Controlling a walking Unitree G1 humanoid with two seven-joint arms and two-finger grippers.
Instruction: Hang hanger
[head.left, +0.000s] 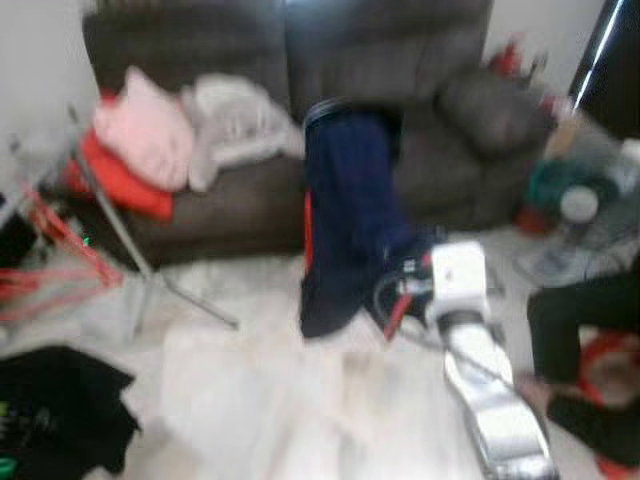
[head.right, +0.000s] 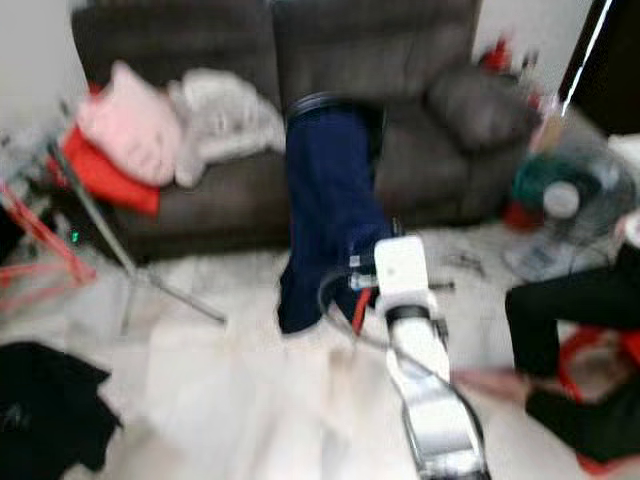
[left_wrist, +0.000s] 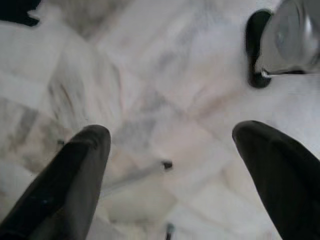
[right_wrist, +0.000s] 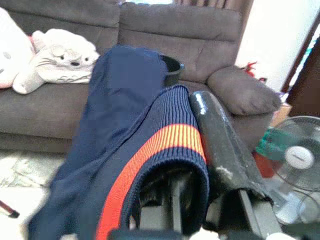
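Navy garment in right claw, head views blurred.

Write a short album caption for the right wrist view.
Navy garment with orange stripe draped over the right gripper, facing a grey sofa.

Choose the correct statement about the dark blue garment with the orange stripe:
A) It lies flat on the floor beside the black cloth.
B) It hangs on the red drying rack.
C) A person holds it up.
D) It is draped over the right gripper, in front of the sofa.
D: the dark blue garment is draped over the right gripper, with the sofa behind it.
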